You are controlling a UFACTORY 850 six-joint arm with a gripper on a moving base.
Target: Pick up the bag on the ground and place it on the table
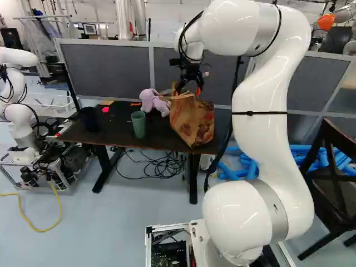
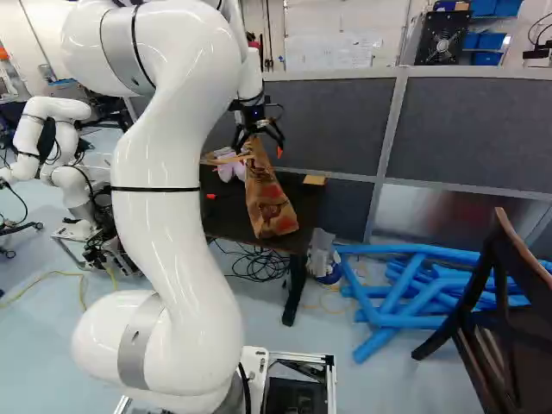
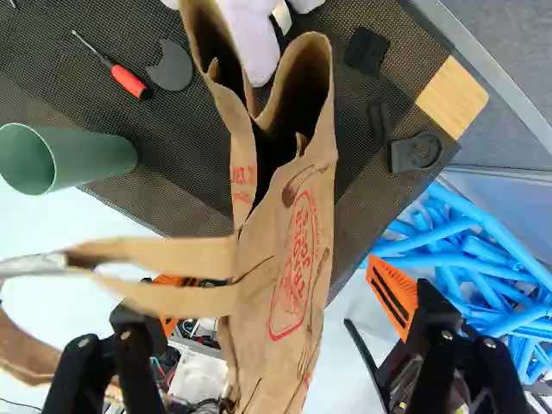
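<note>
My gripper (image 2: 259, 147) stands wide, with the paper bag (image 3: 289, 276) between its fingers and a gap between the bag and one of them, while the bag's handle (image 3: 164, 297) crosses in front of the other. The bag tilts at the edge of the table (image 3: 181, 185), its open mouth ahead of my jaws, near the plush toy (image 3: 250, 39).

From my station I see the dark table (image 1: 114, 134) carrying the brown paper bag (image 1: 191, 119), tilted at the near edge, with a lilac plush toy (image 1: 153, 102) beside it. I also make out an upright green cup (image 1: 138, 124), a red-handled screwdriver (image 3: 129, 82), small black parts (image 3: 416, 153) and a wooden block (image 3: 453, 97) near a corner.
</note>
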